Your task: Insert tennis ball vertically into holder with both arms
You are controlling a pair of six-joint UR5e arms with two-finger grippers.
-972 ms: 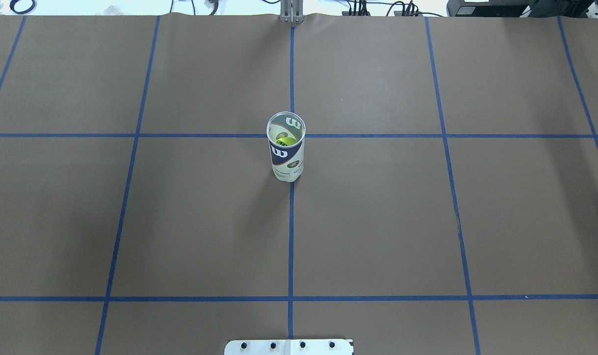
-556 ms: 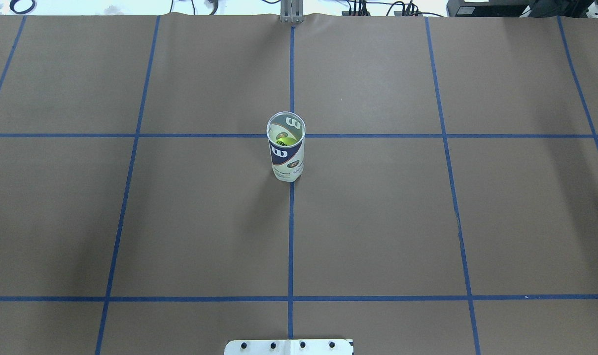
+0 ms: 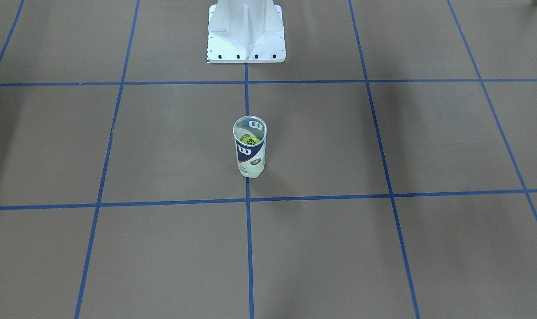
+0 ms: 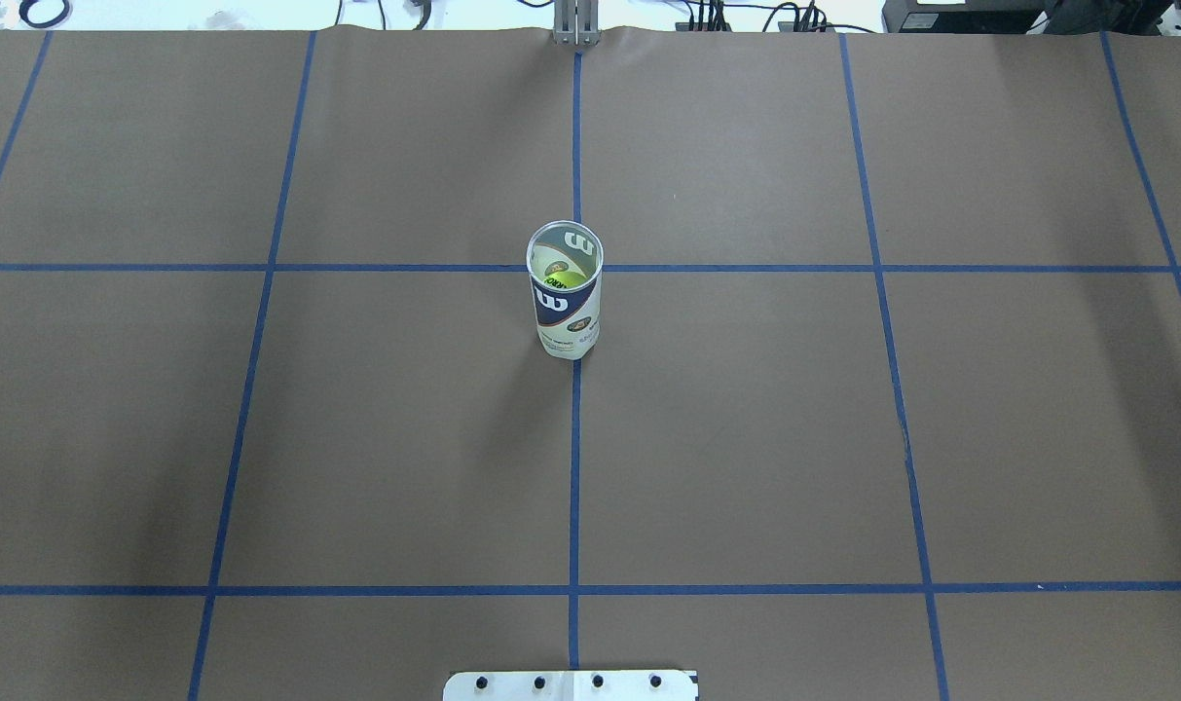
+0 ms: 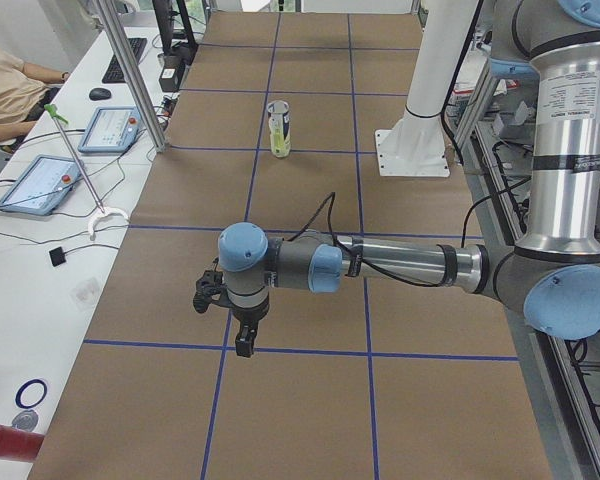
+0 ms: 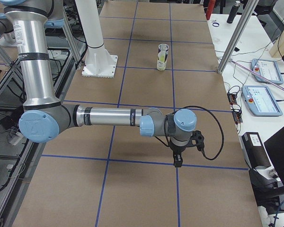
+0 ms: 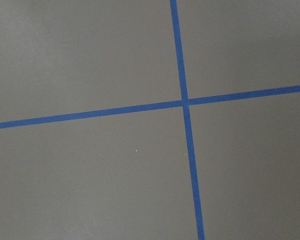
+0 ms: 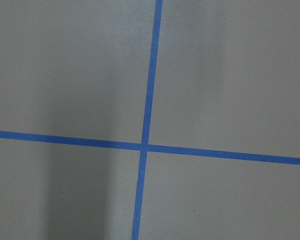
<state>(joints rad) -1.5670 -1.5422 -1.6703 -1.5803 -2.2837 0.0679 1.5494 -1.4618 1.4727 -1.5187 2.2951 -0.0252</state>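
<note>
Zero steps left, I'd say: fuzzy yellow-green tennis ball (image 4: 572, 277) inside upright clear plastic can (image 4: 568, 326); left gripper (image 5: 242, 344), right gripper (image 6: 178, 162) far off, jaws unreadable.

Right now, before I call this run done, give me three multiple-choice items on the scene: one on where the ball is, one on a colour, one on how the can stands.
1. Where on the table is the ball?
A. inside the can
B. loose beside it
C. at the table's edge

2. What colour are the tape lines?
A. red
B. blue
C. white

3. How is the can placed?
A. lying on its side
B. standing upright
C. lifted off the table

Answers:
1 A: yellow-green shows inside the rim in both the overhead and the front-facing view.
2 B: every grid line on the brown cover is blue.
3 B: its rim faces up and its base sits on the table.
</note>
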